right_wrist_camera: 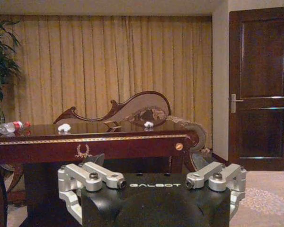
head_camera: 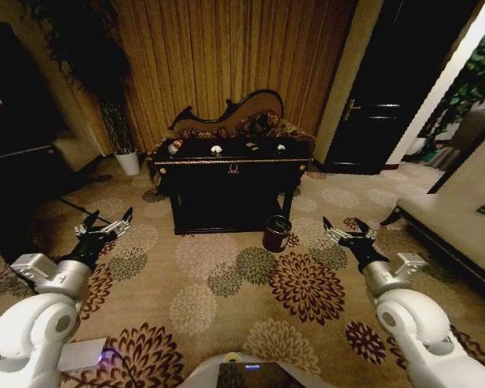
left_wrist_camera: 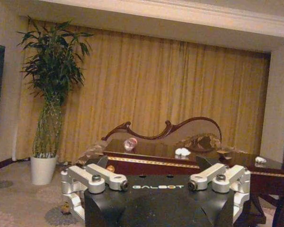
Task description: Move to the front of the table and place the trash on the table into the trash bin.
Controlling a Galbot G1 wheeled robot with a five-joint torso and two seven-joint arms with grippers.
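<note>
A: Where is the robot standing in relation to the table (head_camera: 230,167)?

B: It is facing the table from well back across the carpet, with the table lying at twelve o'clock. The trash bin (head_camera: 277,233) is sitting on the floor just beside the table's front, at about one o'clock.

A: And the trash?

B: All of it is lying on the tabletop: the bottle (head_camera: 175,147) toward eleven o'clock, a white paper wad (head_camera: 217,149) near the middle, a second white wad (head_camera: 280,148) toward one o'clock, and a small brown scrap (head_camera: 250,145) between the wads.

A: What are the arms doing?

B: The left gripper (head_camera: 105,228) and the right gripper (head_camera: 349,234) are hanging low at either side, fingers spread, holding nothing. Judging from this, the approach is unfinished and nothing is binned yet.
</note>
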